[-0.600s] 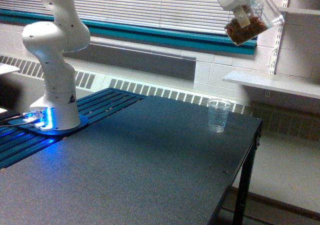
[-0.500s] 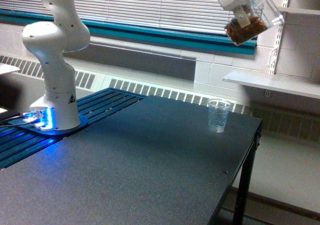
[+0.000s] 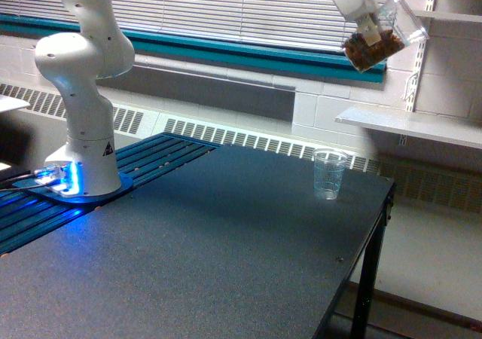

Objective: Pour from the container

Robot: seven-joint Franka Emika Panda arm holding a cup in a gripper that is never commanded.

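The container (image 3: 384, 34), a small clear plastic vessel with brown granular bits pooled at its lower end, hangs tilted high at the top right of the exterior view. My gripper (image 3: 365, 24) is shut on it, one white finger showing across its wall. A clear ribbed plastic cup (image 3: 329, 173) stands upright on the dark table (image 3: 211, 256) near its far right corner, well below the container.
The arm's white base (image 3: 79, 120) stands at the exterior view's left on a blue-lit mount. The table's right edge (image 3: 373, 233) drops off beside the cup. A white wall shelf (image 3: 414, 124) juts out behind the cup. Window blinds fill the background.
The container and gripper have sunk slightly and shifted a little toward the exterior view's right. The cup has not moved.
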